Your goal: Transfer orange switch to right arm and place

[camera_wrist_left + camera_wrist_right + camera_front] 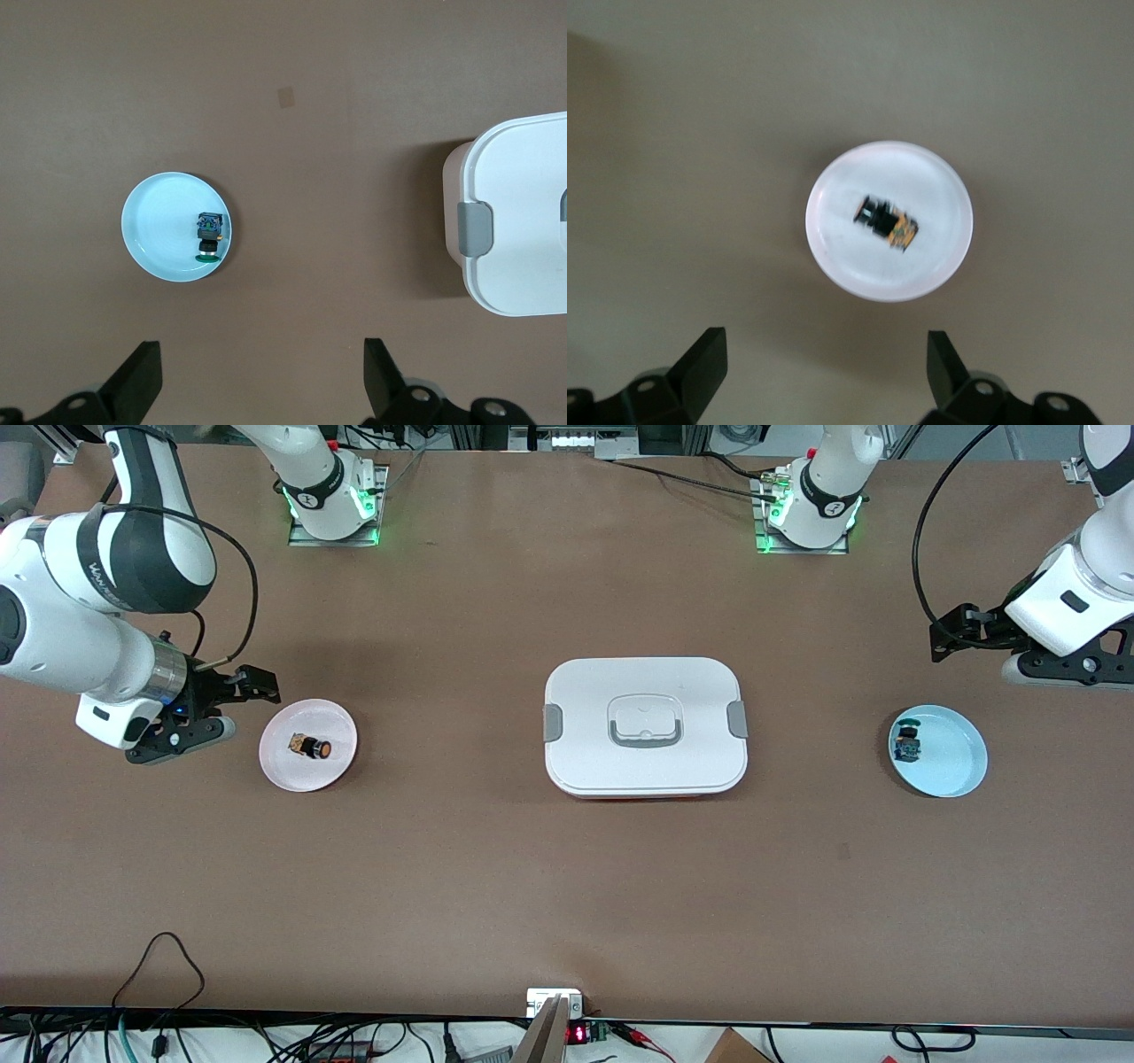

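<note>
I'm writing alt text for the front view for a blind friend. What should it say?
A closed white lidded box sits mid-table between a pink plate holding the orange switch and a blue plate holding a green-capped switch. The right gripper and left gripper, each beside a plate, have open, empty jaws.

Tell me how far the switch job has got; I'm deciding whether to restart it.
The job looks done. The orange switch lies on the pink plate at the right arm's end. The right gripper is open beside that plate, the left gripper open near the blue plate. Grasp, transfer and placing are over.
</note>
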Motion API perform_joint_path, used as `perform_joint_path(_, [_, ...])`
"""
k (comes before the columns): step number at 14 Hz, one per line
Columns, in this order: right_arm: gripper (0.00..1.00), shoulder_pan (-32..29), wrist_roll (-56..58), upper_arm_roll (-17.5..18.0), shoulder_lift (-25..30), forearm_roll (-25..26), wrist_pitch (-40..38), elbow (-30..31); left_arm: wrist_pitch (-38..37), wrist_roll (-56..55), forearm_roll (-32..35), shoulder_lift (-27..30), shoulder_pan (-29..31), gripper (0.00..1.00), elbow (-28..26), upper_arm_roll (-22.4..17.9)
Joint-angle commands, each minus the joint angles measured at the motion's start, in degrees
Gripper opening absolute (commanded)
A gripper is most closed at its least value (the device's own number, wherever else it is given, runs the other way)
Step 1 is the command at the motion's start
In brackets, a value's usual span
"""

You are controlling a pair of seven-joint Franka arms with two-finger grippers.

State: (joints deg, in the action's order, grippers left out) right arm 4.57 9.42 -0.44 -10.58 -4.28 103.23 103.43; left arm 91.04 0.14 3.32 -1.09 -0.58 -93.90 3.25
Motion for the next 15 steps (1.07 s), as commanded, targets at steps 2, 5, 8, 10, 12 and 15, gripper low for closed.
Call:
perform_joint_path(2, [1.00, -0.4, -6.5, -0.2, 1.8, -0.3, -5.9, -4.1, -0.5, -0.7, 0.5, 0.2, 0.2, 1.00, 0.5, 0.2])
perform_joint_path(5, [1.00, -3.3, -6.2, -4.3, 0.7, -0.8, -3.6, -7.5, -0.5, -0.7, 0.5, 0.2, 0.2, 1.00, 0.6, 0.2])
perform_joint_path(8, [1.00, -3.6, -7.1, -4.7, 1.3, 0.1, -6.0, -11.0, -0.5, -0.7, 0.5, 0.2, 0.2, 1.00, 0.6, 0.2])
perform_joint_path(10, [1.00, -3.8, -7.4, -4.7, 0.9, 1.7, -14.1, -17.8, -0.5, -0.7, 0.5, 0.2, 0.2, 1.00, 0.6, 0.2])
perform_joint_path(12, [1.00, -3.5, -7.4, -4.5, 0.7, 4.6, -19.2, -22.6, -0.4, -0.7, 0.5, 0.2, 0.2, 1.00, 0.6, 0.2])
perform_joint_path(15, [1.00, -3.3, -11.5, -4.5, 1.9, 6.2, -19.7, -21.2, -0.5, -0.6, 0.5, 0.2, 0.3, 1.00, 0.6, 0.2])
